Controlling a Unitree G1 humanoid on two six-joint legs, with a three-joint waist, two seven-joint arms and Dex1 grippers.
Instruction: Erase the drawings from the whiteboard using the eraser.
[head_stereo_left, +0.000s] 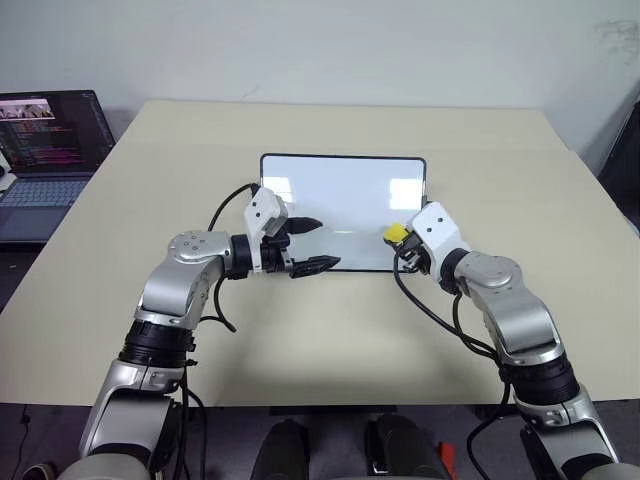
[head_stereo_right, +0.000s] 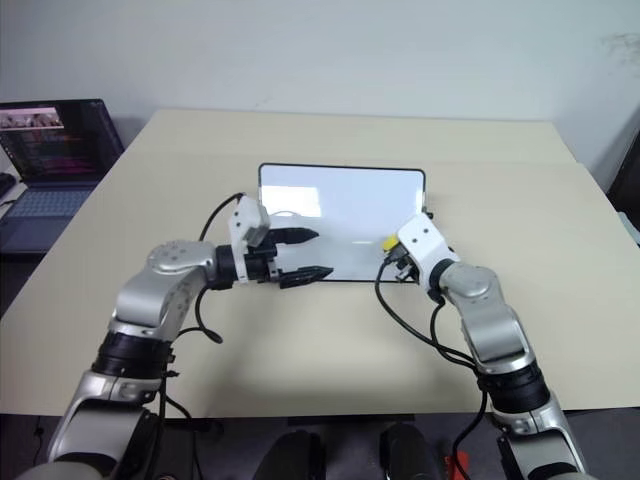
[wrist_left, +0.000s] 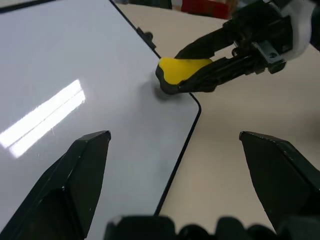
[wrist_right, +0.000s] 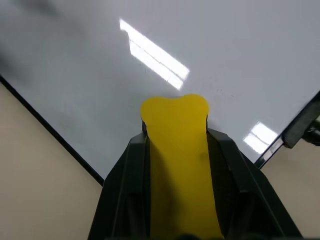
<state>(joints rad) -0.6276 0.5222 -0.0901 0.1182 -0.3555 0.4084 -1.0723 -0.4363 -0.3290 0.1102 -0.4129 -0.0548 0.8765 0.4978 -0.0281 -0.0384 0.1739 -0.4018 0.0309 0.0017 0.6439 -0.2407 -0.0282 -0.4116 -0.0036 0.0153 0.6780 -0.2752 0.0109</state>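
I have the small yellow-topped, dark-bottomed eraser block (wrist_right: 175, 150) pinched between the two black fingers of my right gripper (wrist_left: 200, 65), jaws closed tight on its long sides. Its free end pokes out ahead of the fingertips and, in the left wrist view, looks to be touching or just above the glossy white, black-framed whiteboard (head_stereo_left: 340, 195) near that board's corner closest to the gripper. The pad bulges a little where it leaves the fingers, so I judge it soft and light: it should squash under pressure, not scrape, and a mid-body grip like this one seems right to stop it from pivoting.

My left gripper (head_stereo_left: 308, 246) hangs with its fingers spread wide and nothing between them, over the board edge well across from the eraser.

The board looks stiff but slick and light, lying loose on the beige tabletop (head_stereo_left: 300, 340); I'd expect it to slide under a hard wipe, so the free gripper might brace its frame. I can see no red drawings on the surface ahead of the eraser.
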